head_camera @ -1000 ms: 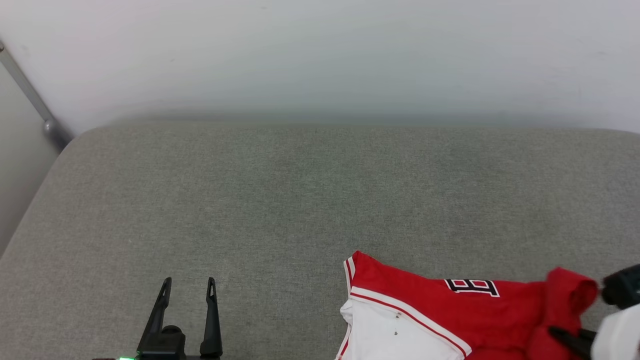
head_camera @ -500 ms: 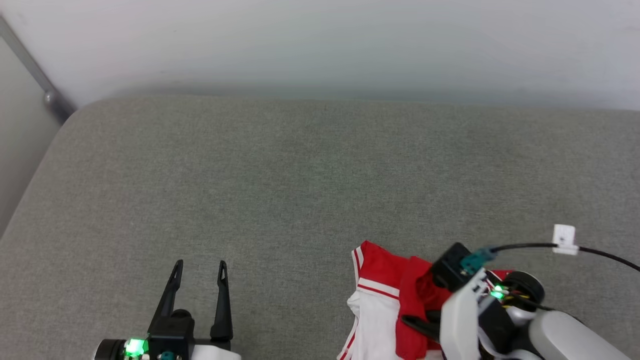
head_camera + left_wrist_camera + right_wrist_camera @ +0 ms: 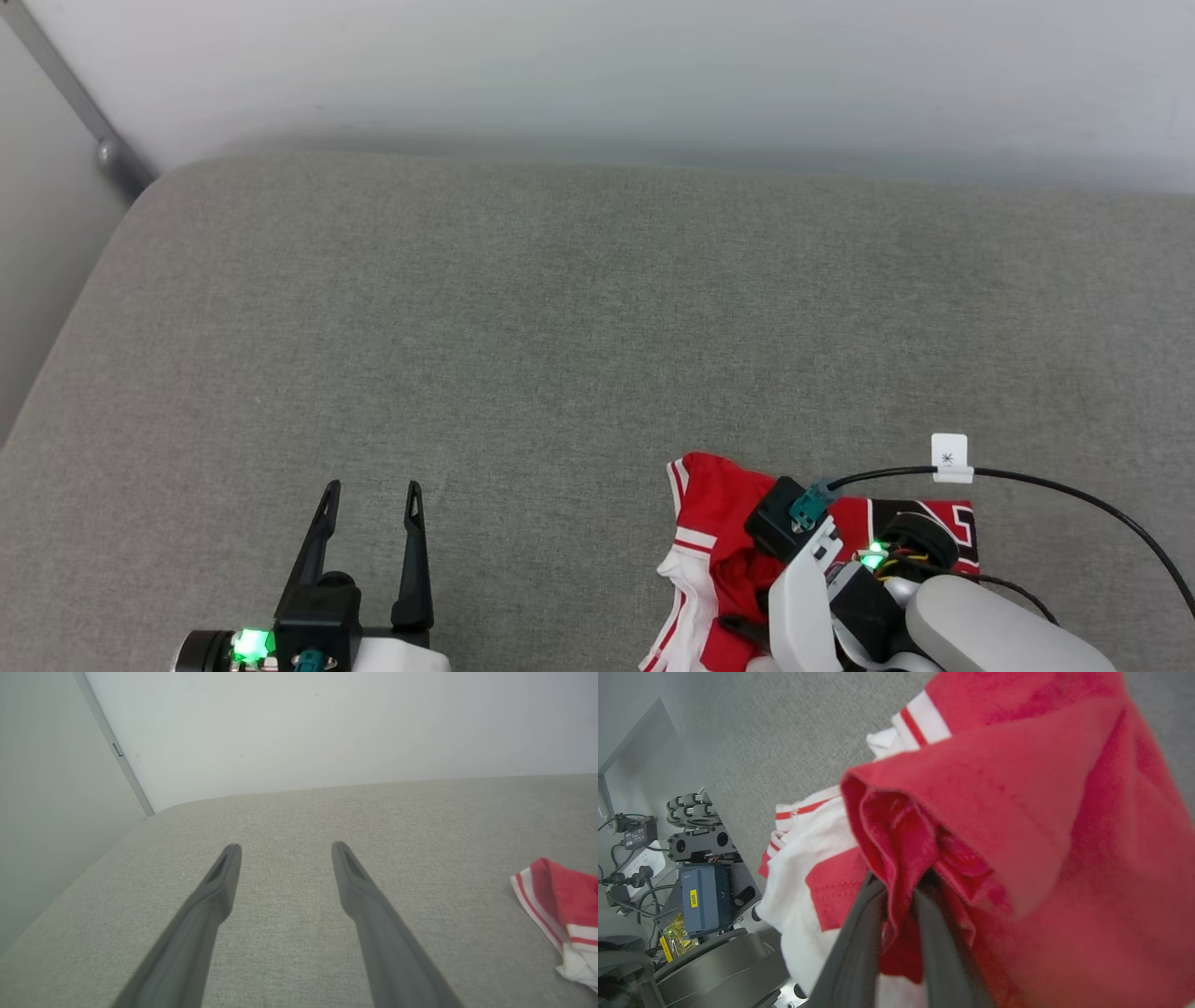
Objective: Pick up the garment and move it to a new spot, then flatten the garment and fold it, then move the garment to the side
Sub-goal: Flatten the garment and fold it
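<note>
At the cushion's near edge, right of its middle, we find the garment bunched in a heap. Red cloth lies uppermost. A white sleeve and striped trim show on the side toward the cushion's centre, and part of the black print shows on the side toward its right end. Our right gripper stands over that heap, its two fingers clamped on a thick red fold that wraps over their tips; in the wrist view, cloth fills the narrow gap between them. A black cable with a white tag arcs from that wrist above the cushion's right part. Our left gripper hovers over the cushion's near-left part, fingers spread wide with bare cushion fabric showing between them, well apart from the garment. Behind the cushion's far edge rises a pale wall.
</note>
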Controlling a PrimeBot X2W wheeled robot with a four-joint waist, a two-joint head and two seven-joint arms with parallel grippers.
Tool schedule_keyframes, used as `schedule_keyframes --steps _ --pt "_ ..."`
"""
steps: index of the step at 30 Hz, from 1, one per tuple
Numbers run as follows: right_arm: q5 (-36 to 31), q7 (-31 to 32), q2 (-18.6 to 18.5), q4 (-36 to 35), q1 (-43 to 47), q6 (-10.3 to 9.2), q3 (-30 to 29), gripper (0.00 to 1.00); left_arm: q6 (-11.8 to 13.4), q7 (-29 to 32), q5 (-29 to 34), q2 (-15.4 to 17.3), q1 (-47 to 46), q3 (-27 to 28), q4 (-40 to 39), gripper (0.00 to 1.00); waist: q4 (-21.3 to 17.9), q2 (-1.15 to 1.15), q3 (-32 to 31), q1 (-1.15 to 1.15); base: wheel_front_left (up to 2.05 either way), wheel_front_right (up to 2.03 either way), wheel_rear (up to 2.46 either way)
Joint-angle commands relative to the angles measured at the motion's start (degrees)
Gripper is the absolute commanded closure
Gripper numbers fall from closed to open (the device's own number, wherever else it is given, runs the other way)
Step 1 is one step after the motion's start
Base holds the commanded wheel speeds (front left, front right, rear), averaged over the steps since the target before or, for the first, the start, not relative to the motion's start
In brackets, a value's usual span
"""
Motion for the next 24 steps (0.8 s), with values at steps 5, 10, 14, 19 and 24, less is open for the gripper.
schedule_keyframes --steps 5,10,14,19,24 --pt "-0.5 -6.0 -2.7 -2.8 -2.7 -0.03 2.6 0.0 -0.2 -0.3 0.2 0.3 1.9 0.8 0.5 0.0 -2.0 0.0 -3.3 0.0 0.0 0.0 0.0" --pt "-3.3 -14.2 -6.3 -7.2 -3.6 -0.04 -0.5 0.0 -0.1 -0.3 -0.3 0.5 3.6 2.1 0.0 0.0 -4.2 0.0 -5.9 0.0 0.0 0.0 0.0" --pt "-8.7 -22.5 -7.2 -7.1 -2.0 -0.04 -8.9 0.0 -0.4 -0.3 -0.1 0.4 4.4 2.6 -0.6 0.0 -5.7 0.0 -6.5 0.0 0.0 0.0 0.0" --pt "-18.5 -33.6 -4.6 -4.8 2.6 -0.04 -23.1 0.0 -0.7 -0.3 -0.1 0.1 4.8 2.9 -1.0 0.0 -6.9 0.0 -6.4 0.0 0.0 0.0 0.0" --pt "-27.6 -43.2 0.6 -2.5 9.7 -0.04 -36.4 0.0 -1.0 -0.3 0.2 -0.1 4.9 2.8 -1.3 0.0 -7.7 0.0 -6.3 0.0 0.0 0.0 0.0"
